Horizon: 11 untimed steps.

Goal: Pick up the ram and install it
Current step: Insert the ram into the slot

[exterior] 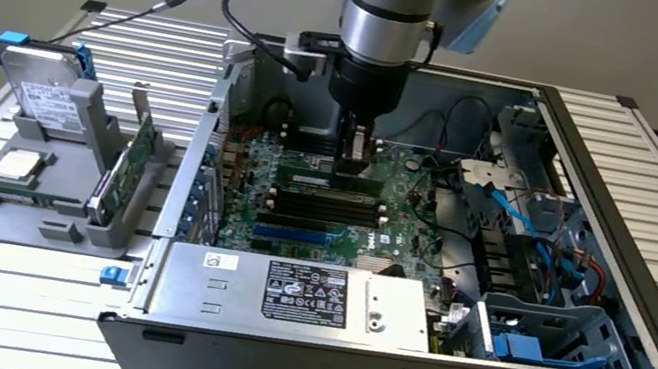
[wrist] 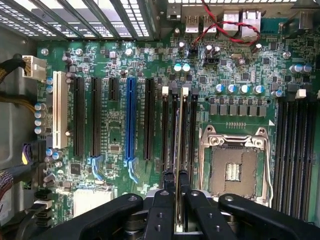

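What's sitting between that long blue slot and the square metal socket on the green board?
The wrist view shows several long black slots side by side there, and the ram, seen edge-on and gripped in the jaws, lined up with them.

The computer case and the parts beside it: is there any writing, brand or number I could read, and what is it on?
Only the DELL logo on the motherboard reads clearly.
black label on the power supply: white print and symbols, too small to read.
white sticker beside it: blurred.
hard drive label: blurred.
other motherboard markings: too small to read.
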Available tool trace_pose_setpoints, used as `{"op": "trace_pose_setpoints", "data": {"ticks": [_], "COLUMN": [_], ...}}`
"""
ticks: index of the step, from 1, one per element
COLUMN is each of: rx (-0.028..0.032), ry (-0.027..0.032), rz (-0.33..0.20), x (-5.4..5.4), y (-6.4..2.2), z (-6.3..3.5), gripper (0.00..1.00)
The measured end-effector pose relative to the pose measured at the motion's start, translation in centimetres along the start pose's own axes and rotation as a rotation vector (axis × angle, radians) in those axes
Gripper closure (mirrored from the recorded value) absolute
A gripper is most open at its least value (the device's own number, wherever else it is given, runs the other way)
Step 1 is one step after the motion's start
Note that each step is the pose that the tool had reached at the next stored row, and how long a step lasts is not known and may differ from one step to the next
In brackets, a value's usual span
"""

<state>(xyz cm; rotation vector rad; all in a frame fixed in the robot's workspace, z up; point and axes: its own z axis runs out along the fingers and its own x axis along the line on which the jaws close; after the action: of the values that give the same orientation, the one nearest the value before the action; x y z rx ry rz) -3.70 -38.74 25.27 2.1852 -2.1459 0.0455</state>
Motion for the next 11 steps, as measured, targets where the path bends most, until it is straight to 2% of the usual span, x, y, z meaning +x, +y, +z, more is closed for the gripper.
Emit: {"op": "trace_pose_setpoints", "data": {"ticks": [3,8,11], "rx": [-0.0079,-0.0112,-0.0138], "ry": [0.0001,-0.0005,-0.0004], "rz": [-0.001,-0.001,-0.002], "x": [0.2,0.6,0.5], "y": [-0.32,-0.61,-0.72], "z": [0.31,0.62,1.28], "gripper": [0.87,0.87,0.87]}}
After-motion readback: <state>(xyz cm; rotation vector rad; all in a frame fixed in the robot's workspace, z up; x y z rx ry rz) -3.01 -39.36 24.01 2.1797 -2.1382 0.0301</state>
